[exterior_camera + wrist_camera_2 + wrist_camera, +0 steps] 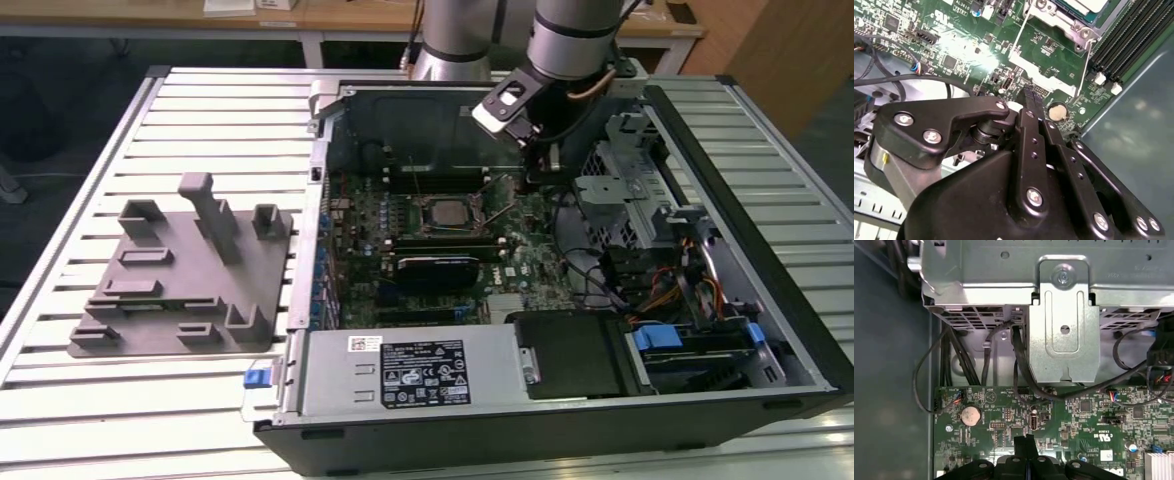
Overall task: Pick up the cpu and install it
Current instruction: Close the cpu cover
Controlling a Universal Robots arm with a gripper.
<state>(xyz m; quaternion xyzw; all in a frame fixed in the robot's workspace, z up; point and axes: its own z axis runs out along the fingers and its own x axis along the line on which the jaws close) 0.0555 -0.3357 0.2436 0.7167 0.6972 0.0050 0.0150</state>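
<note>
Hanging gripper (pixel 537 178), exterior view: hangs from the arm inside the open computer case (pixel 561 440), its tip low over the motherboard (pixel 400 235).
Socket, exterior view: the socket (pixel 447 212) lies near the gripper, on the exterior view's left of it.
Grey tray, exterior view: the grey tray (pixel 187 290) with upright posts rests on the slatted table (pixel 174 400), well apart from the gripper, outside the case.
Gripper state, second wrist view: the fingertips (pixel 1031 107) are pressed together, with nothing seen between them.
Cpu, second wrist view: the cpu (pixel 1086 4), silvery-white on top, sits inside the metal socket frame (pixel 1064 27), beyond the fingertips and apart from them.
Lever rods, second wrist view: thin lever rods (pixel 1086 60) stick out from the frame, between cpu and gripper.
Coin cell, both wrist views: the coin cell (pixel 1056 112) (pixel 970 415) lies on the board just beside the fingertips.
Gripper state, first wrist view: the two fingertips (pixel 1021 445) meet along a thin seam over the green board.
Drive cage, first wrist view: a metal drive cage (pixel 1064 315) stands past the board edge ahead of the gripper, with black cables (pixel 1019 360) looping down from it.
</note>
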